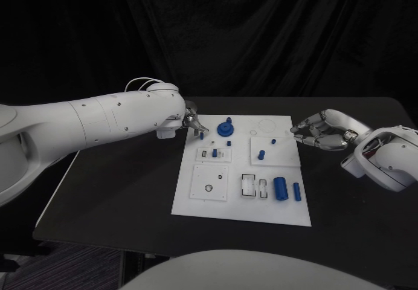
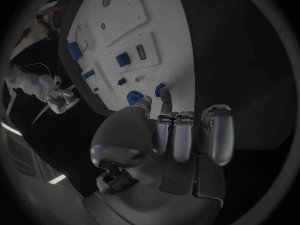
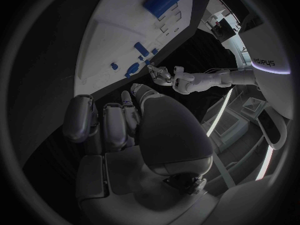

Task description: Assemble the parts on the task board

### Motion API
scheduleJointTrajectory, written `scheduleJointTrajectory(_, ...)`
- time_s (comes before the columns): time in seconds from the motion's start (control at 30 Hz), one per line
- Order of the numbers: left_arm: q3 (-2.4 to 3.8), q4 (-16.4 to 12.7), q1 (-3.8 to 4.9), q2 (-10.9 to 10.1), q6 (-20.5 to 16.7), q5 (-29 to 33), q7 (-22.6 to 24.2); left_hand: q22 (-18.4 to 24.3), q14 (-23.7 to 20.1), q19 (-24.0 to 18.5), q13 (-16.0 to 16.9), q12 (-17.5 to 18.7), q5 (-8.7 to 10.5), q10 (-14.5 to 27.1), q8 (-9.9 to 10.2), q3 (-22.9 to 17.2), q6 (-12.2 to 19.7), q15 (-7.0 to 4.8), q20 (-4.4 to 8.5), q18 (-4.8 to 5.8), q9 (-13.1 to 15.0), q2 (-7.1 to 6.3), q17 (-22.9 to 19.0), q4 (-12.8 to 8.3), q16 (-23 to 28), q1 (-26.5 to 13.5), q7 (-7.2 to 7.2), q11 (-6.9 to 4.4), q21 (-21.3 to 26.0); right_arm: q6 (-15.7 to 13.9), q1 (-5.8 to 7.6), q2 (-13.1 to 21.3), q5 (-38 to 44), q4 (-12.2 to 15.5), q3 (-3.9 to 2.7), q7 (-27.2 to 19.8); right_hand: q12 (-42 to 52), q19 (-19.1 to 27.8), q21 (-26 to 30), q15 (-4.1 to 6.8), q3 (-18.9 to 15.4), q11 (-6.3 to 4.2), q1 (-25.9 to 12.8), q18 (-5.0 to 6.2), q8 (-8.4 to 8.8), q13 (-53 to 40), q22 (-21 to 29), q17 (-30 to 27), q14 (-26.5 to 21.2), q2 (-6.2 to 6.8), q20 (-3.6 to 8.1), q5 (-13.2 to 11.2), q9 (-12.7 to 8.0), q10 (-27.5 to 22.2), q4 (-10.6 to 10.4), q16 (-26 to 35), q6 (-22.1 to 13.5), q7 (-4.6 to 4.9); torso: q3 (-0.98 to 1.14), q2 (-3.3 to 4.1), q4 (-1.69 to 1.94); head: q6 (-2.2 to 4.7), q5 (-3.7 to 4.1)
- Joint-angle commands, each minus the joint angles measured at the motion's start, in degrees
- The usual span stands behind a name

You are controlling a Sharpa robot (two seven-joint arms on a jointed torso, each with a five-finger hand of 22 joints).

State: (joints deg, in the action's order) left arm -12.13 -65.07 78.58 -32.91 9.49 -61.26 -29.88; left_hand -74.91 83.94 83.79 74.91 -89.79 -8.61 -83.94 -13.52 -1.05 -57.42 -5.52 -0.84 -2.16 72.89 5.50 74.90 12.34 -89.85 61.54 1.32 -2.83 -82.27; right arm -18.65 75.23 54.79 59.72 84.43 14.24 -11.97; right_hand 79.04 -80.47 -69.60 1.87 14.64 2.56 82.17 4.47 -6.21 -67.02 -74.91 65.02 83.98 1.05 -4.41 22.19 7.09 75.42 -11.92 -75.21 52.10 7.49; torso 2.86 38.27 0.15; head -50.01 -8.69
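Left hand (image 1: 190, 124) hovered at the far-left corner of the task board (image 1: 261, 208), fingers curled, apparently holding nothing, near the round blue part (image 1: 226, 128). Right hand (image 1: 321, 132) waited beside the board's right edge, fingers curled in, empty. Looked like the reach-in stage; next needs a clean pinch. White board lay flat, mid-table.

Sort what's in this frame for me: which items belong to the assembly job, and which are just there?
Belongs to the job:
- task board
- round blue part at the board's far edge
- large blue cylinder
- slim blue cylinder beside it
- small blue peg
- left hand, at the board's far left corner
- right hand, off the board's right edge

Just there:
- black table
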Motion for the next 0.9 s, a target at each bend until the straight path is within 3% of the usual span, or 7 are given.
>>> scheduleJointTrajectory(0.03,0.05,0.03,-0.21,0.05,-0.32,-0.23,1.11,-7.0,6.06,0.0,15.09,-0.21,-0.68,-6.06,0.58,-0.16,0.26,0.26,-0.33,-0.57,-0.35,0.34,15.1,-0.09,-0.15,0.39,0.39,0.45,0.47,0.26,-0.15,-0.03,0.21,0.0,-0.04,0.47,-0.07,0.38,0.31,-0.15,0.47,0.01,0.06,0.68,0.01,0.09,-2.31,-0.05,0.48,-0.12,0.01,0.3,-0.08,-0.2,0.02,0.19,0.38,0.14,0.01,0.03,0.03,0.01,0.17)
scheduleJointTrajectory(0.9,0.05,0.81,-0.68,0.33,-1.22,-0.22,2.5,-6.62,6.06,-0.47,15.09,-0.21,-0.77,-6.06,3.3,-0.12,2.78,0.96,-0.91,-0.73,-1.7,0.3,15.1,-0.31,-0.15,0.77,1.44,1.33,1.15,1.0,-0.21,-0.12,0.21,-0.08,-0.04,1.04,-0.08,0.46,0.49,-0.15,0.61,0.02,0.1,0.72,0.04,0.12,-2.24,-0.11,0.44,-0.06,0.01,0.41,-0.11,-0.23,0.13,0.25,0.34,0.16,0.04,0.0,0.05,0.01,0.42)
